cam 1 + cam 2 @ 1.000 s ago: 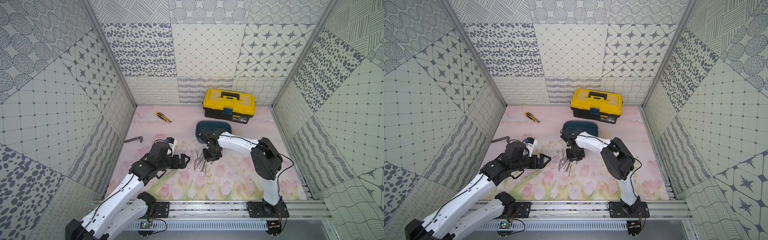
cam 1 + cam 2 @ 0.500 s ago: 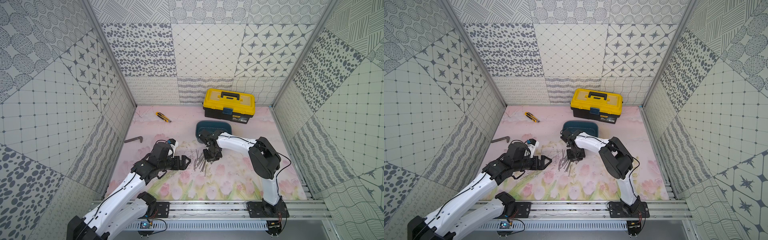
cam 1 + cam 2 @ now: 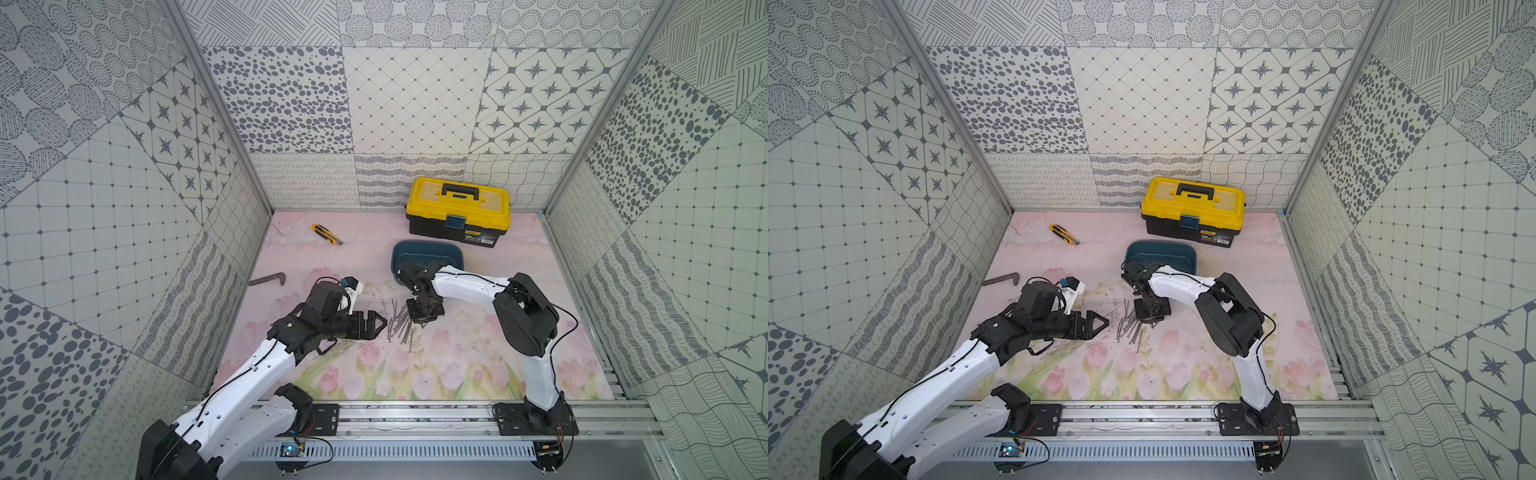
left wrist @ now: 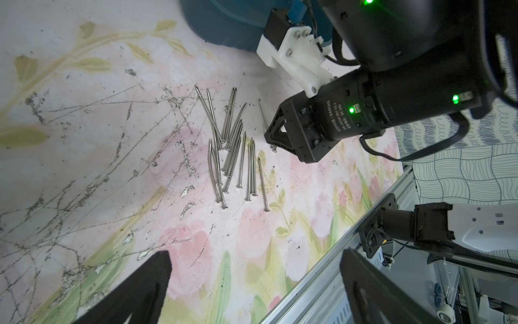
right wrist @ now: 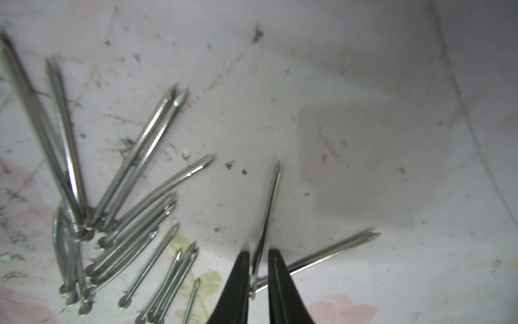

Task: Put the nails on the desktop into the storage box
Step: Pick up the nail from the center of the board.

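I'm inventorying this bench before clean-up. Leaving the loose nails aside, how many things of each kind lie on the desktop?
Yellow toolbox: 1
Teal storage box: 1
Utility knife: 1
L-shaped metal bar: 1
Total: 4

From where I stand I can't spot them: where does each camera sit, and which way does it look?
Top views: high above the base rail, looking down at the whole desktop; left arm, right arm, nails, storage box, toolbox all show.
Left wrist: on the left arm, looking past the open left gripper at the nails and the right gripper.
Right wrist: on the right arm, close above the nails; its fingers flank one nail.
Shared: every view shows the nails; both top views nearly match.
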